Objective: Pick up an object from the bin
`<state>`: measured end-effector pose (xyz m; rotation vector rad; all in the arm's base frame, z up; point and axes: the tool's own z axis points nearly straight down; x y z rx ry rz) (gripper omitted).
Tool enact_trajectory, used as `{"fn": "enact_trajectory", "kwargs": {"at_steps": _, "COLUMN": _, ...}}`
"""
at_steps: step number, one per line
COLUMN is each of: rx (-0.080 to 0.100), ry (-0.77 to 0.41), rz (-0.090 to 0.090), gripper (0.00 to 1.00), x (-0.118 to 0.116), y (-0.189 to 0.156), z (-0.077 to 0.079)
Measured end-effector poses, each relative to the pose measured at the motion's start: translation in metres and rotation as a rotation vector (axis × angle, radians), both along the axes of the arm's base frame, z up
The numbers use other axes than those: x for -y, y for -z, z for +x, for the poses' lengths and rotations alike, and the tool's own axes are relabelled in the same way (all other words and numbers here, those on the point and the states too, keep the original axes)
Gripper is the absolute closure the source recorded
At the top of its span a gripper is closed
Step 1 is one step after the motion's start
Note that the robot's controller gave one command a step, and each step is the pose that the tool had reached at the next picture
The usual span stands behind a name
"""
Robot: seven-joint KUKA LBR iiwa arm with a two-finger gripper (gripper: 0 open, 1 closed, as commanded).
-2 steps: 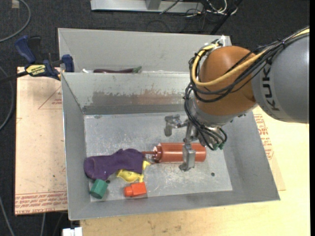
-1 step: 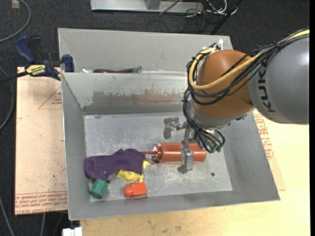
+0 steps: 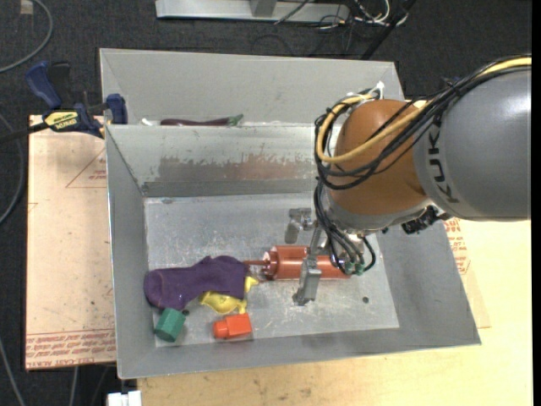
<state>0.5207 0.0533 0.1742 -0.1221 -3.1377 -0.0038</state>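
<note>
My gripper (image 3: 303,254) hangs low over the middle of the bin floor, open. One grey finger (image 3: 297,222) stands on the far side of a red cylindrical thing (image 3: 284,263) and the other finger (image 3: 308,284) on its near side, so the jaws straddle it with gaps on both sides. The red thing lies on its side, its narrow end pointing left toward a purple cloth (image 3: 190,280).
The purple cloth lies crumpled at the front left, with a yellow piece (image 3: 221,301) poking out beneath it. A green block (image 3: 170,324) and an orange block (image 3: 232,326) sit near the front wall. The orange wrist cover and cables hang above the bin's right half.
</note>
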Motion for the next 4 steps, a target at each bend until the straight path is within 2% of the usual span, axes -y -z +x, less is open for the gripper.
{"fn": "enact_trajectory", "kwargs": {"at_steps": 1, "rx": 0.007, "ry": -0.022, "rz": 0.000, "gripper": 0.00, "x": 0.010, "y": 0.016, "z": 0.017}}
{"fn": "enact_trajectory", "kwargs": {"at_steps": 2, "rx": 0.006, "ry": -0.177, "rz": 0.002, "gripper": 1.00, "x": 0.024, "y": 0.100, "z": 0.033}}
{"fn": "enact_trajectory", "kwargs": {"at_steps": 3, "rx": 0.006, "ry": -0.177, "rz": 0.002, "gripper": 1.00, "x": 0.024, "y": 0.100, "z": 0.032}}
{"fn": "enact_trajectory", "kwargs": {"at_steps": 4, "rx": 0.016, "ry": -0.062, "rz": 0.003, "gripper": 1.00, "x": 0.025, "y": -0.069, "z": 0.023}}
